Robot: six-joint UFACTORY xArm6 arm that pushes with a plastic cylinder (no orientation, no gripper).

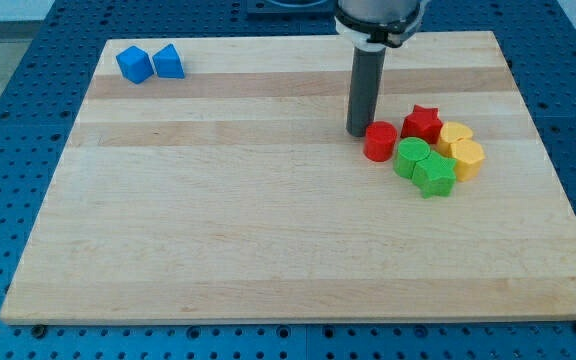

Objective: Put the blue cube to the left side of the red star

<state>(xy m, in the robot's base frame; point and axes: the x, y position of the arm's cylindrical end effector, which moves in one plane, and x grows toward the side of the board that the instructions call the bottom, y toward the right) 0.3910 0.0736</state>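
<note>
The blue cube (135, 65) sits near the board's top left corner, touching a second blue block (169, 62) on its right. The red star (422, 122) lies at the view's right, in a cluster of blocks. My tip (357, 133) rests on the board just left of a red cylinder (379, 142), which lies left of and below the red star. The tip is far to the right of the blue cube.
Right of the red cylinder are a green cylinder-like block (411, 157), a green star (434, 176), a yellow heart-like block (455, 134) and a yellow block (466, 159). The wooden board (268, 230) lies on a blue perforated table.
</note>
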